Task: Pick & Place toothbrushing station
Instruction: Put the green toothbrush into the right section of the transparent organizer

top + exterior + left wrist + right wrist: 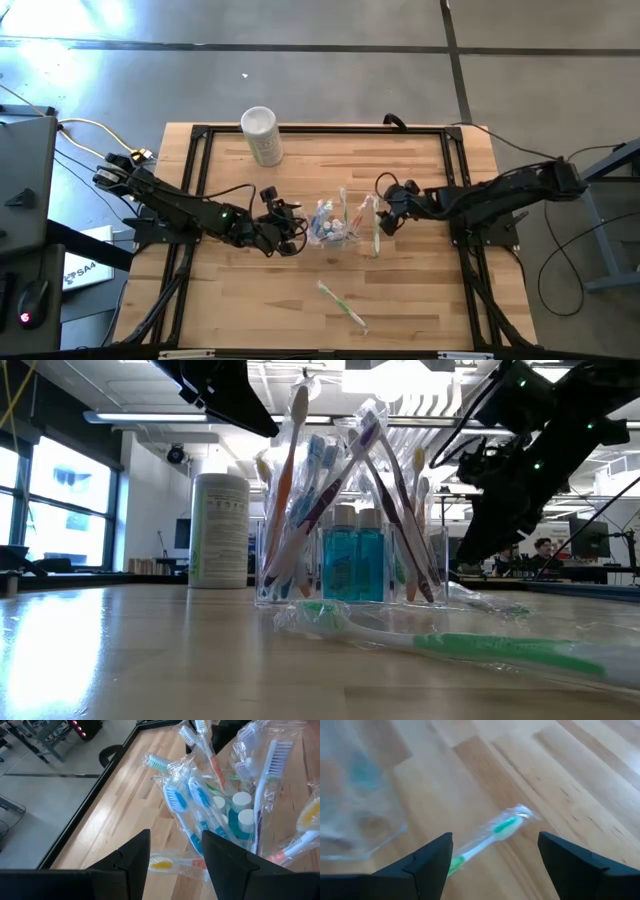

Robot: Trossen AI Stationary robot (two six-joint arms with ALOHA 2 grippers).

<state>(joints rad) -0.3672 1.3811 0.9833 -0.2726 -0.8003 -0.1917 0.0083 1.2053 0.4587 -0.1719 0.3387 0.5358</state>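
A small clear plastic cup [331, 224] stands mid-table and holds several wrapped toothbrushes [200, 795] and teal bottles [350, 560]. My left gripper [290, 224] is open just left of the cup, above the table, and its wrist view [175, 840] looks at the brushes. My right gripper [386, 215] is open just right of the cup. Its fingers [435, 855] stand on either side of a wrapped green-and-white toothbrush [492, 835] that lies flat on the table, without touching it. Another wrapped green toothbrush [343, 303] lies flat near the table's front.
A tall white opaque cylinder [262, 134] stands at the far left of the table. A wrapped toothbrush with a yellow head [165, 865] leans out of the cup towards my left gripper. A black frame [320, 130] runs round the wooden table top.
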